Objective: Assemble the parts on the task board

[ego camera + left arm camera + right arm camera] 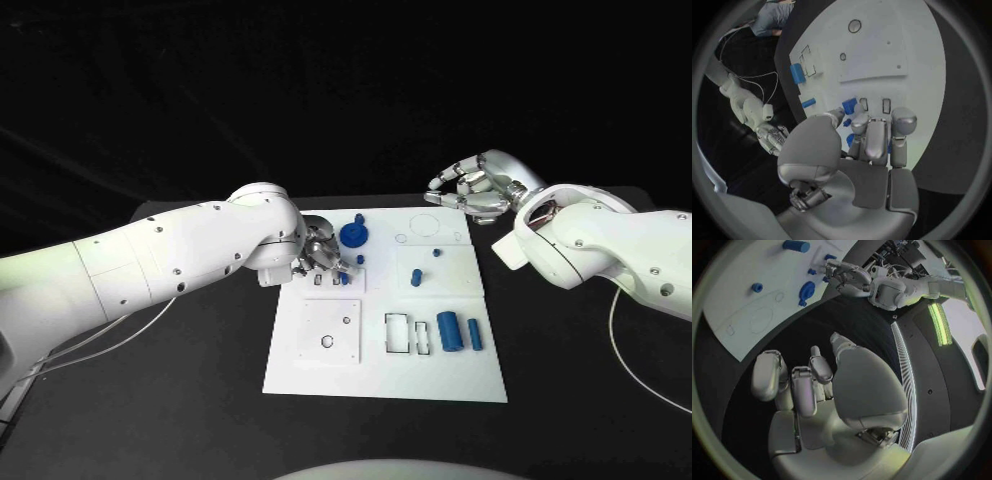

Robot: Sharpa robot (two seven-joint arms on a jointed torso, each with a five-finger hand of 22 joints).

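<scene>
We find the left hand (320, 257) low over the far-left part of the task board (433, 380), fingers (903, 125) pointing down at two small slots. A small blue part (849, 105) lies at its fingertips, touching or just beside them; we cannot tell whether the hand holds it. Just beyond this hand stands the blue disc-shaped part (353, 235). Further out toward the board's middle lie a short blue peg (414, 276) and a smaller blue piece (436, 251).

We find the right hand (473, 187) raised above the black table (173, 400), past the board's far corner, well apart from every part. Its fingers (768, 375) are loosely curled and spread, with nothing between them.

Well away from both hands, by two open rectangular frames, lie a large blue cylinder (449, 331) and a slimmer blue rod (475, 334) side by side.
</scene>
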